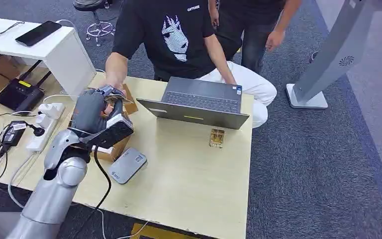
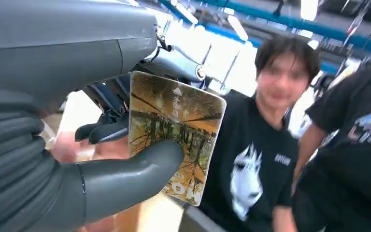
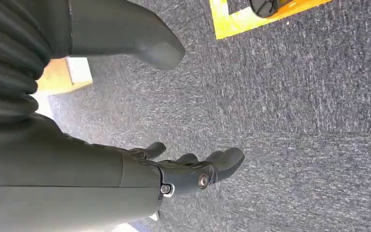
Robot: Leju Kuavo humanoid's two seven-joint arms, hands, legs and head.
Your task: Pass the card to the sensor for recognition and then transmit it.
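Head view. A pale wooden desk (image 1: 194,184) stood on dark grey-blue carpet (image 1: 323,164), with a white side table (image 1: 54,50) at the far left carrying a dark phone (image 1: 38,33). On a wooden surface at the left lay a white power strip (image 1: 44,127), a black router (image 1: 22,94) and loose cables. A grey stand (image 1: 328,59) rose from the carpet at the far right, well apart from the desk.

The desk's right and near edges bordered open carpet; its near-right part was bare. An open grey laptop (image 1: 199,104) sat at the far edge, its screen leaning toward the near side. A small card-like item with a gold pattern (image 1: 217,138) lay just near of the laptop. A grey flat sensor (image 1: 127,165) lay near the left edge, beside a brown cardboard box (image 1: 114,147) whose contents could not be told.

The left hand (image 1: 92,112) was raised over the far-left corner of the desk, above the box. A seated person in a black T-shirt (image 1: 169,40) reached a hand (image 1: 113,90) to it; a second person (image 1: 253,25) stood behind.

Left wrist view. The card (image 2: 174,135), printed with a brown and gold scene, was pinched between the thick thumb (image 2: 140,169) on its face and the darker fingers (image 2: 104,130) behind it, and faced the wrist camera.

Right wrist view. The right hand (image 3: 183,169) hung over the carpet beside a yellow floor marking (image 3: 251,17), fingers slightly curled and apart, holding nothing.
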